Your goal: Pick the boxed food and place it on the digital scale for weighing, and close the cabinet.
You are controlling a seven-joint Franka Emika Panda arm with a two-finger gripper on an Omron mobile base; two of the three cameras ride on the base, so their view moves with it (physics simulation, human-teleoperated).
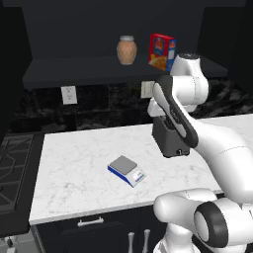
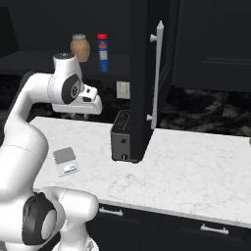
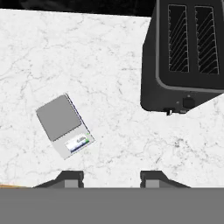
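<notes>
1. Black toaster (image 3: 183, 57) on the white marble desk (image 1: 74, 163), near the digital scale (image 3: 63, 124); tan jar (image 1: 126, 50) beside the boxed food (image 1: 161, 51) on the open cabinet (image 2: 147, 73) shelf.
2. Arm folded high, hand pointing down over the desk.
3. Pincer (image 3: 111, 179) empty, wide open, touching nothing.

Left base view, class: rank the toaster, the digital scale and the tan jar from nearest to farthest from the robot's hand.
1. Toaster, on the counter right below the hand.
2. Digital scale, lower left on the counter.
3. Tan jar, up on the cabinet shelf, left of the boxed food.
</notes>
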